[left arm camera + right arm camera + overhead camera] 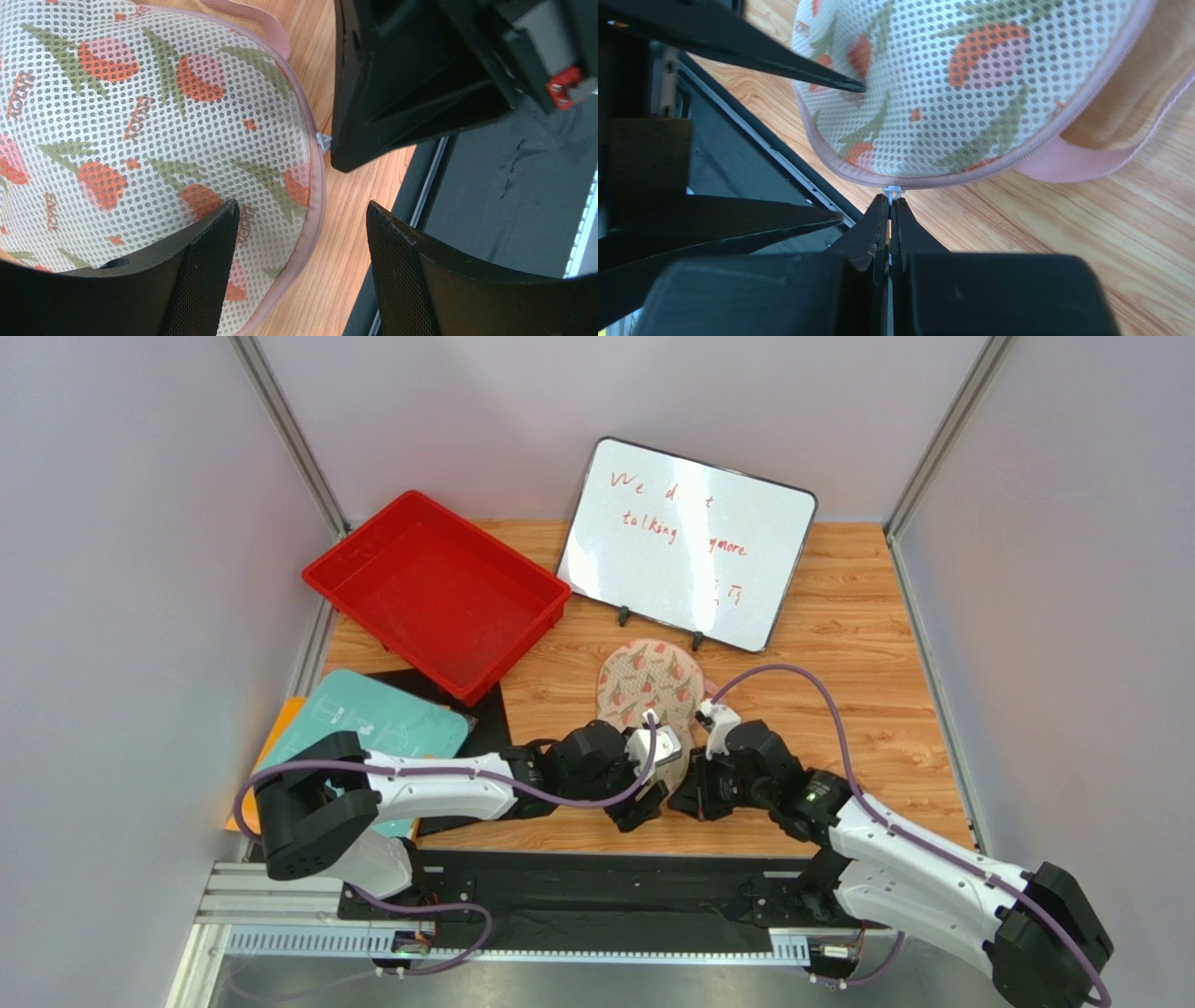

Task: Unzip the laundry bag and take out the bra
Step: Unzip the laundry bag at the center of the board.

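The laundry bag is on the wooden table with its near edge held up, cream mesh with red and green print and pink edging. My right gripper is shut on the small white zipper pull at the bag's near edge. My left gripper is open just beside it. One finger sits over the mesh and the other over the table's edge, with the pink rim between them and nothing gripped. The pink loop lies to the right. The bra is hidden.
A red tray stands at the back left and a whiteboard leans behind the bag. A teal board on a black mat lies at the left. The table's near edge and black base rail are close under both grippers.
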`<state>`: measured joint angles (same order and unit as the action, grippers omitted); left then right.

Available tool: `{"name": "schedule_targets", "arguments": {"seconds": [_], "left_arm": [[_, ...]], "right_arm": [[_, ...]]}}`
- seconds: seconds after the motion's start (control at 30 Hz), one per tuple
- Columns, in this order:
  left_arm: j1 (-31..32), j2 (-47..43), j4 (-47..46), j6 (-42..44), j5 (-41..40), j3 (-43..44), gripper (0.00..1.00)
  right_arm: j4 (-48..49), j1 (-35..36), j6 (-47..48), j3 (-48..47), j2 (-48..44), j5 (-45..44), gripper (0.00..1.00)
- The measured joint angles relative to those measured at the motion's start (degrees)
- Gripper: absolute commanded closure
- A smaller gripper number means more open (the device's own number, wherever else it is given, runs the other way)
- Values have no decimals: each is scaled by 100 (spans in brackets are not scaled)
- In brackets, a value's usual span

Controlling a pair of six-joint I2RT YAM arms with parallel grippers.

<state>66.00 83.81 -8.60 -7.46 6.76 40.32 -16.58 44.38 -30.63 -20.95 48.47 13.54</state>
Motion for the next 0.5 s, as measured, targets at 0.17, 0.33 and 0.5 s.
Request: {"name": "schedule_targets", "arguments": {"seconds": [0.17, 0.33, 0.5], "left_arm": [[0, 229, -20, -2, -42, 59, 27], [4, 400, -66, -11, -98, 153, 48], [4, 533, -66, -90, -262, 240, 89]], "right_arm": [[111, 79, -2, 0, -2, 66, 100], [114, 92, -2, 0, -2, 122, 100], [116, 98, -20, 0, -24, 151, 100]]}}
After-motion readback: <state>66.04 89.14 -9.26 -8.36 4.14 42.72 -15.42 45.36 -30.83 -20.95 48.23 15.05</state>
